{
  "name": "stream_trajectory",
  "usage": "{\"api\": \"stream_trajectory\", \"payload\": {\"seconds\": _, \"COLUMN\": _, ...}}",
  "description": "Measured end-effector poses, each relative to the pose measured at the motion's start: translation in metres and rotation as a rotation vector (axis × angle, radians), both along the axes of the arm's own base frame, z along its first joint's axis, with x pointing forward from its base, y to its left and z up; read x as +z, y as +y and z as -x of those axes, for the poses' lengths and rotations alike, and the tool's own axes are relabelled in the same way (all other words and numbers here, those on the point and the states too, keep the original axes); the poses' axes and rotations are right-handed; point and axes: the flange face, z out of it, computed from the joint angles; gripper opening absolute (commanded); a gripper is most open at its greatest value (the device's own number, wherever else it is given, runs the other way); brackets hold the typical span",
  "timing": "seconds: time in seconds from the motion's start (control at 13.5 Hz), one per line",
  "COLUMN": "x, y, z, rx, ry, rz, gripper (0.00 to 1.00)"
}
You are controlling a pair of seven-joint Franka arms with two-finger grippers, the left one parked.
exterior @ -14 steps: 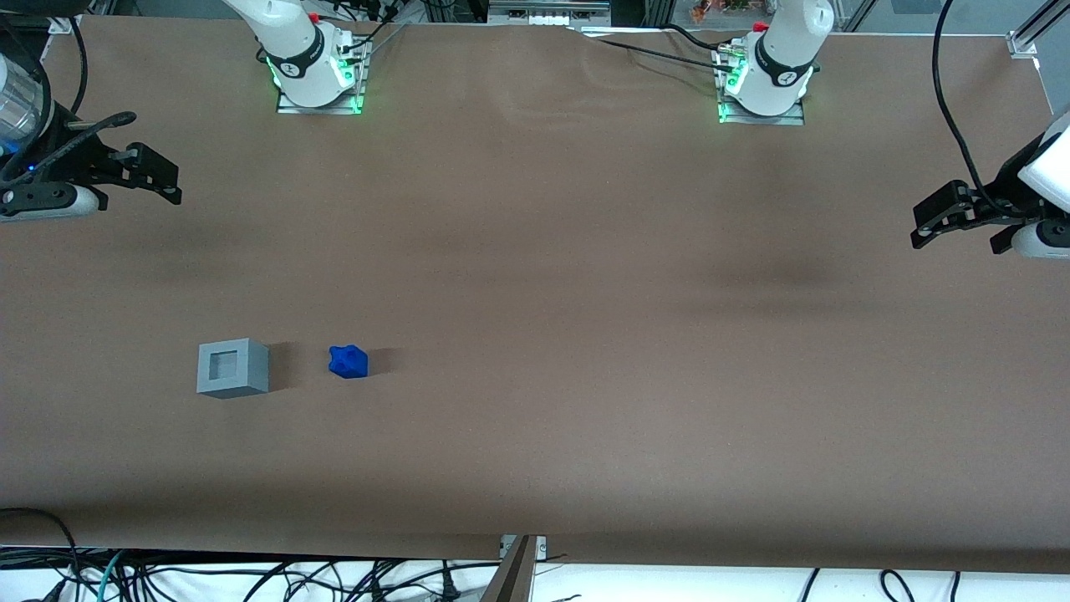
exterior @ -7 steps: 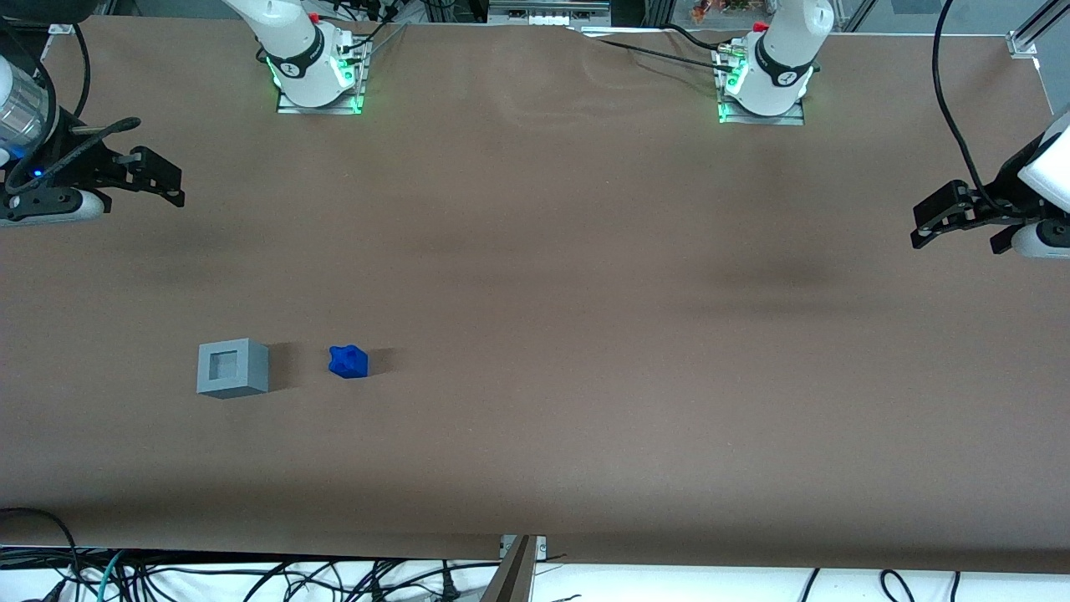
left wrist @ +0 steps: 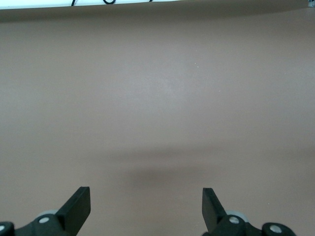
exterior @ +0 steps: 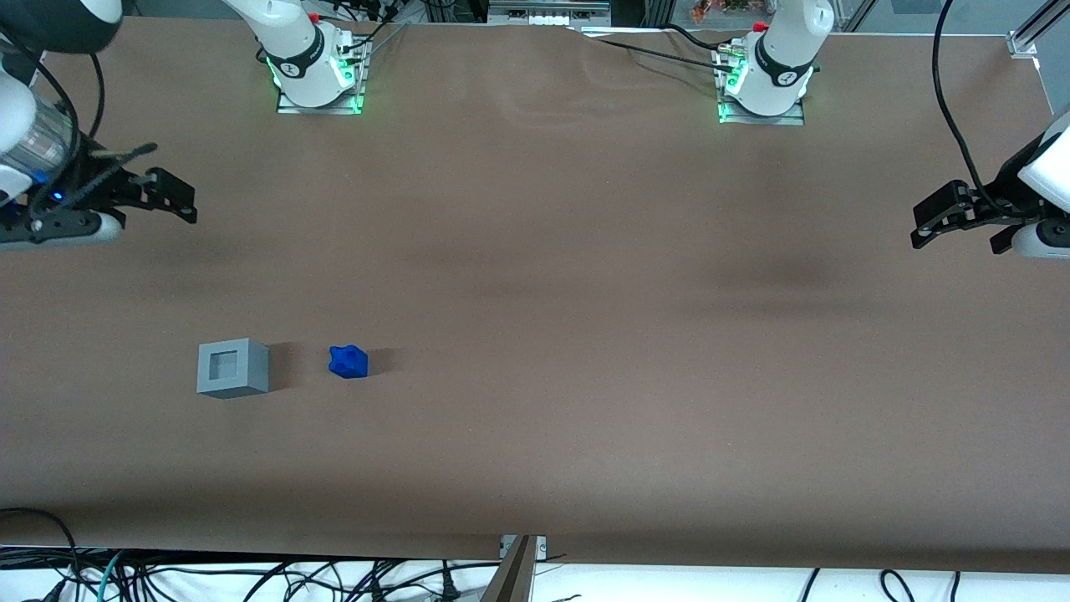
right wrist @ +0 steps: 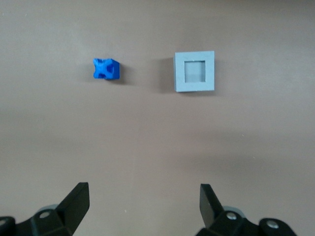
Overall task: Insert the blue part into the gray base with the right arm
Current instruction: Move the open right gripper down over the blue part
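Brown table (exterior: 585, 276) bearing blue part (exterior: 349, 361) beside gray base (exterior: 233, 367), apart; nothing inserted; gripper (exterior: 171, 194) hovering farther off, spread wide, holding nothing; grasp, insertion remaining.

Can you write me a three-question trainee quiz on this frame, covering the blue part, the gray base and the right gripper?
1. True or false: the blue part already sits inside the gray base.
2. Which way does the gray base's square opening face? A) straight up B) down onto the table C) toward the parked arm's end
3. Fill in: the right gripper is ____ and holds nothing.

Key:
1. False. The blue part lies on the table beside the base, apart from it.
2. A. The wrist view looks down into the recess.
3. Open. Its fingers are spread, and it hovers farther from the front camera than both pieces.
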Motion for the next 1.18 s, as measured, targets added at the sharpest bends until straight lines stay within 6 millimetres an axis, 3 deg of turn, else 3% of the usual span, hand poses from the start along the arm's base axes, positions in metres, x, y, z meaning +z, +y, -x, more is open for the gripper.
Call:
{"api": "stream_trajectory", "payload": {"seconds": 0.22, "x": -0.06, "y": 0.035, "z": -0.029, "rx": -0.039, "ry": -0.034, "rz": -0.018, "gripper": 0.99}}
{"api": "stream_trajectory", "payload": {"seconds": 0.52, "x": -0.18, "y": 0.081, "z": -0.069, "rx": -0.106, "ry": -0.091, "rz": -0.073, "gripper": 0.99}}
{"api": "stream_trajectory", "payload": {"seconds": 0.74, "x": -0.249, "y": 0.096, "z": -0.082, "rx": -0.138, "ry": -0.113, "rz": -0.102, "gripper": 0.99}}
{"api": "stream_trajectory", "payload": {"seconds": 0.89, "x": -0.278, "y": 0.108, "z": -0.085, "rx": -0.139, "ry": -0.136, "rz": -0.12, "gripper": 0.98}}
{"api": "stream_trajectory", "payload": {"seconds": 1.03, "x": -0.293, "y": 0.116, "z": -0.085, "rx": -0.137, "ry": -0.143, "rz": -0.121, "gripper": 0.97}}
{"api": "stream_trajectory", "payload": {"seconds": 1.18, "x": -0.301, "y": 0.117, "z": -0.087, "rx": -0.131, "ry": -0.162, "rz": -0.121, "gripper": 0.86}}
